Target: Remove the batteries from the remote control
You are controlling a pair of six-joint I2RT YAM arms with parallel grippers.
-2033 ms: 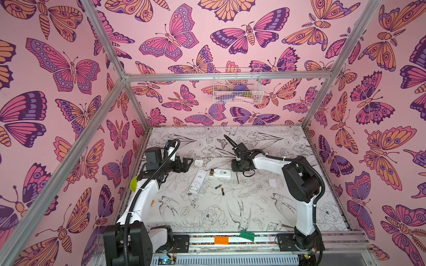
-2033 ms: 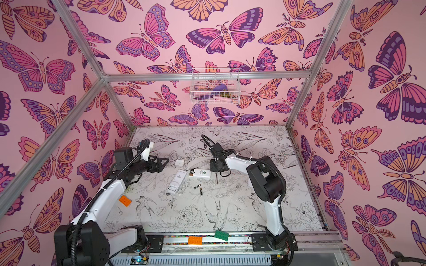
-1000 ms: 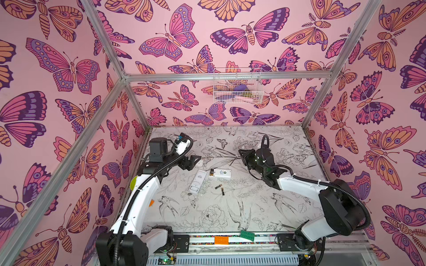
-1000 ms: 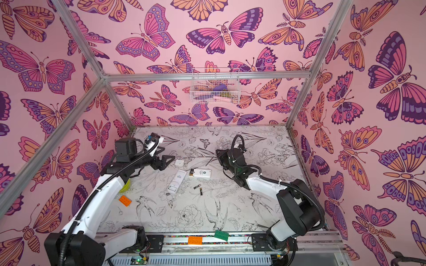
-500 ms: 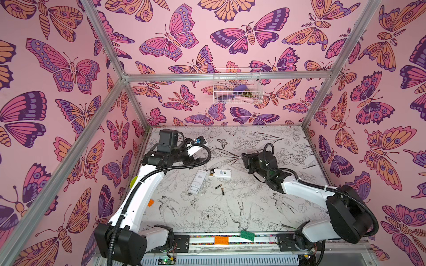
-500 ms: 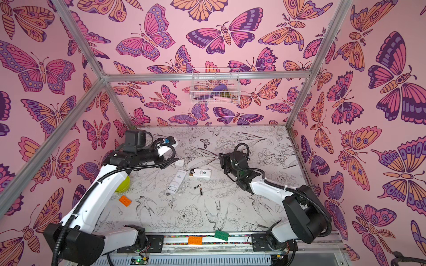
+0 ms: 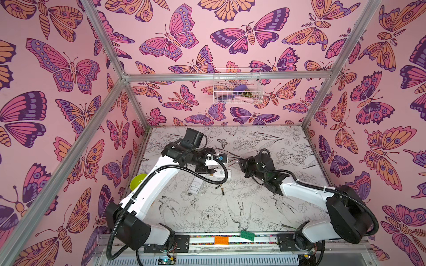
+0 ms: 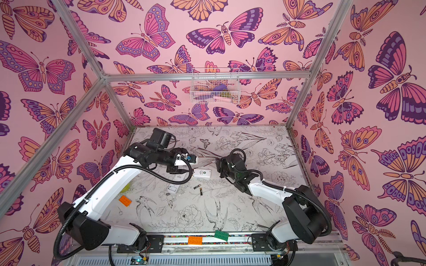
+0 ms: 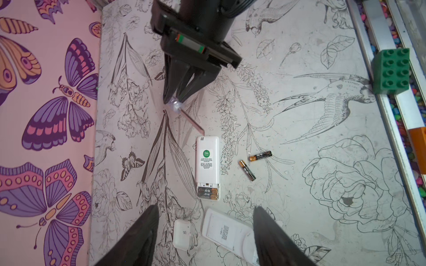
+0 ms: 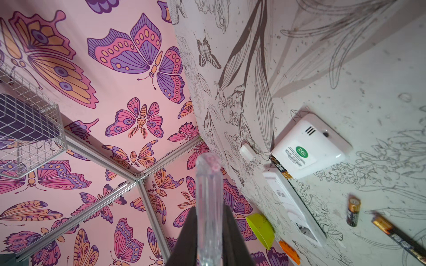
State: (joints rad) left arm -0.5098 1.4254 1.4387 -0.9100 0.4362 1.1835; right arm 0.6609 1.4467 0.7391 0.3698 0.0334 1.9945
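A white remote control [image 9: 207, 161] with a green sticker lies face down, its battery bay open with two batteries [image 9: 207, 193] inside. Two loose batteries [image 9: 260, 156] [image 9: 247, 170] lie beside it, also seen in both top views [image 7: 218, 187] [image 8: 197, 186]. My left gripper [image 9: 205, 207] hovers open high above the remote's bay end, with nothing between its fingers. My right gripper [image 10: 209, 210] is shut on a clear-handled tool [image 10: 208, 184] and hangs off the remote's other end [image 7: 241, 161].
A second white remote [image 9: 227, 232] and a small white cover [image 9: 182, 235] lie under the left gripper. A lime bowl [image 7: 137, 180] and an orange brick [image 8: 125, 200] sit near the left wall. A green brick [image 7: 247, 235] rests on the front rail.
My left arm has swung from the left wall to above the remotes, its jaws narrowing a little. My right gripper has risen, still holding the tool.
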